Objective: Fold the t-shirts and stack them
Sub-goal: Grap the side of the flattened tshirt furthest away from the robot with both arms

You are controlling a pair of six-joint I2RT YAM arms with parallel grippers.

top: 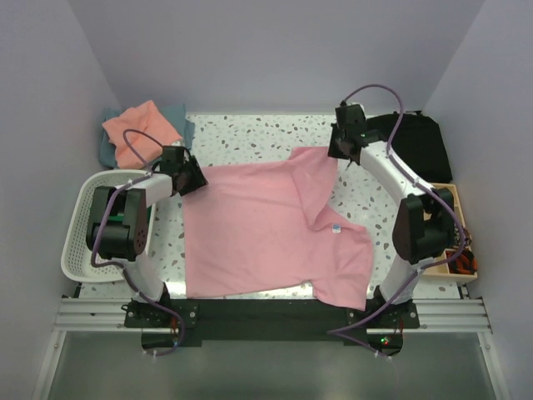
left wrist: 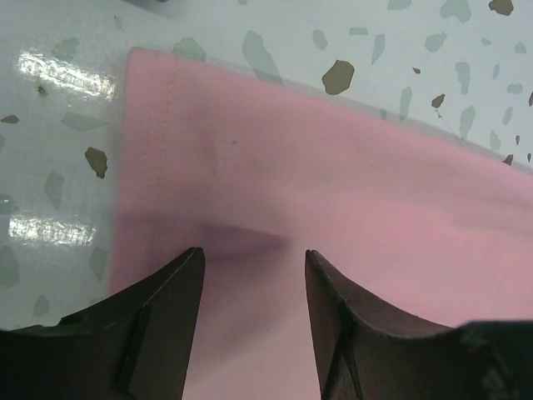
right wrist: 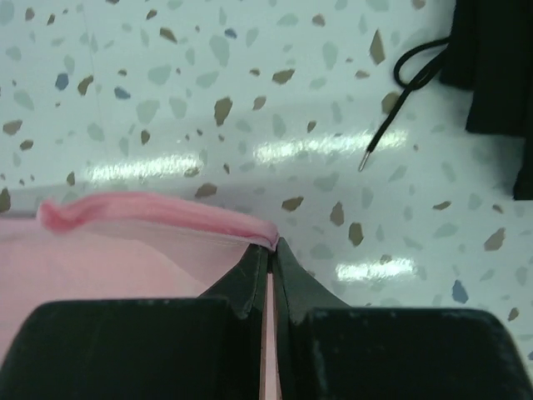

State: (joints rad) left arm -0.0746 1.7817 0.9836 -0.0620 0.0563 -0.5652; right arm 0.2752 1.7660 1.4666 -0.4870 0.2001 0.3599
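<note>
A light pink t-shirt (top: 258,225) lies partly folded across the middle of the table, its small neck label (top: 336,228) showing at the right. My left gripper (top: 193,175) is open just above the shirt's far-left corner (left wrist: 275,175), fingers (left wrist: 166,283) either side of the cloth. My right gripper (top: 340,148) is shut on the shirt's far-right corner (right wrist: 166,217) and holds that edge a little above the table. A salmon-orange shirt (top: 140,129) lies folded on a grey-blue one (top: 181,121) at the far left corner. The bright green shirt is in the white basket under my left arm.
A white laundry basket (top: 83,225) stands at the left edge beside my left arm. A black bag (top: 420,146) with a loose black cord (right wrist: 391,100) sits at the far right. A wooden tray (top: 454,242) with small items lies along the right edge.
</note>
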